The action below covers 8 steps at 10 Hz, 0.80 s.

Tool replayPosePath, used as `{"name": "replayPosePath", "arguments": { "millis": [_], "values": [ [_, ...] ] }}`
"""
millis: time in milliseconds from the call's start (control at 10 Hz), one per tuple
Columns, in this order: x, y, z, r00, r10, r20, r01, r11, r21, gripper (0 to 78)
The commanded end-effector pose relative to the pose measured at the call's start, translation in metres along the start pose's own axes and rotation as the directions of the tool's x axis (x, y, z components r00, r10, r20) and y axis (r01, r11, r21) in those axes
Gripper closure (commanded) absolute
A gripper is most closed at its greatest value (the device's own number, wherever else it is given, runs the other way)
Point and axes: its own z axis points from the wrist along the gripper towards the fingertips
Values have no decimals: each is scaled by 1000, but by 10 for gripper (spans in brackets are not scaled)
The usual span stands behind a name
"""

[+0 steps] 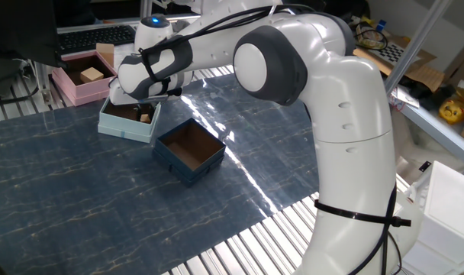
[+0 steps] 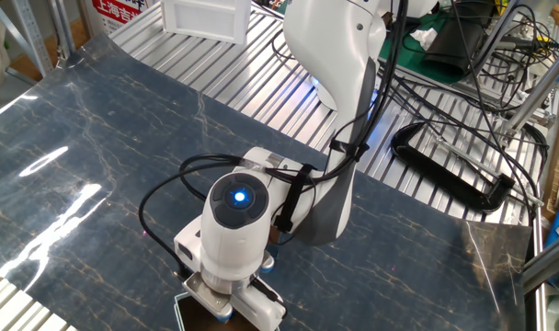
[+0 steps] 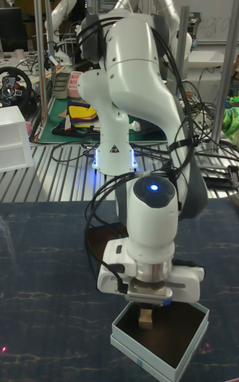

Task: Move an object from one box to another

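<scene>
Pincer down in the light-blue box, right over the small cube

In the tall view, the light-blue box [image 3: 159,342] sat nearest on the table [image 3: 46,289], and the small wooden cube [image 3: 145,318] stood inside it, directly beneath the pincer [image 3: 149,307], which hung low into the box; whether its fingers were closed on the cube could not be told. In one fixed view, the navy box [image 1: 190,149] lay just beside the light-blue one, and the pink box [image 1: 79,82] sat farther back.
</scene>
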Motion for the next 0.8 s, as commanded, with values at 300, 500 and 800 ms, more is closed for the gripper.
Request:
{"name": "replayPosePath", "arguments": {
  "millis": [300,500,800],
  "values": [
    [-4,38,-59,988,145,-53,-138,984,114,762],
    [-4,38,-65,986,161,-50,-155,981,113,762],
    [-2,37,-86,982,184,-46,-179,980,92,762]
  ]
}}
